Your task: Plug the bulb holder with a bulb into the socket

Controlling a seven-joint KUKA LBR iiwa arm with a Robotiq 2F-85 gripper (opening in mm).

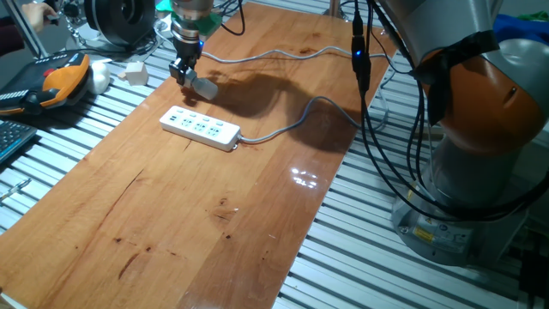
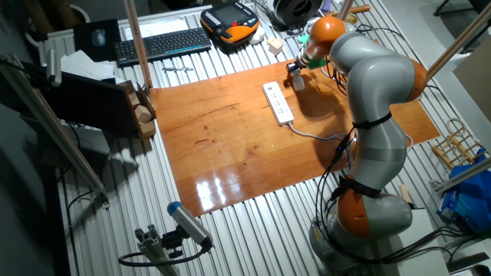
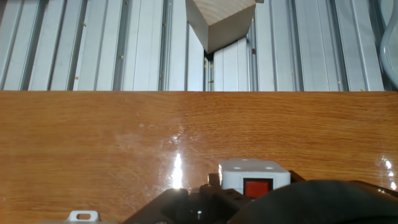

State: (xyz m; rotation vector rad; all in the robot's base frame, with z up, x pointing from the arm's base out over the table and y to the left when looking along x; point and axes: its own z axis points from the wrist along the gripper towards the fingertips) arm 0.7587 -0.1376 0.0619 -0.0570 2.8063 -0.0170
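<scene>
Gripping the bulb holder with a bulb (image 1: 202,86), the end effector (image 1: 183,74) is clenched on the white plug body, with the round bulb jutting out to one side, clear of the fingers. In the hand view the holder's white block and red spot (image 3: 255,180) sit right at the fingertips, low over the wooden surface (image 1: 197,215). I judge the piece light and rigid at the plastic body, but the bulb is likely fragile and smooth, so the body is the right place to hold, never the bulb. Just below and beside the end effector lies the socket (image 1: 201,128), flat on the surface, its grey cable (image 1: 292,120) trailing away. Beyond the surface's edge, past the end effector, stands a plain pale cube (image 3: 221,22) on the ribbed metal.
</scene>
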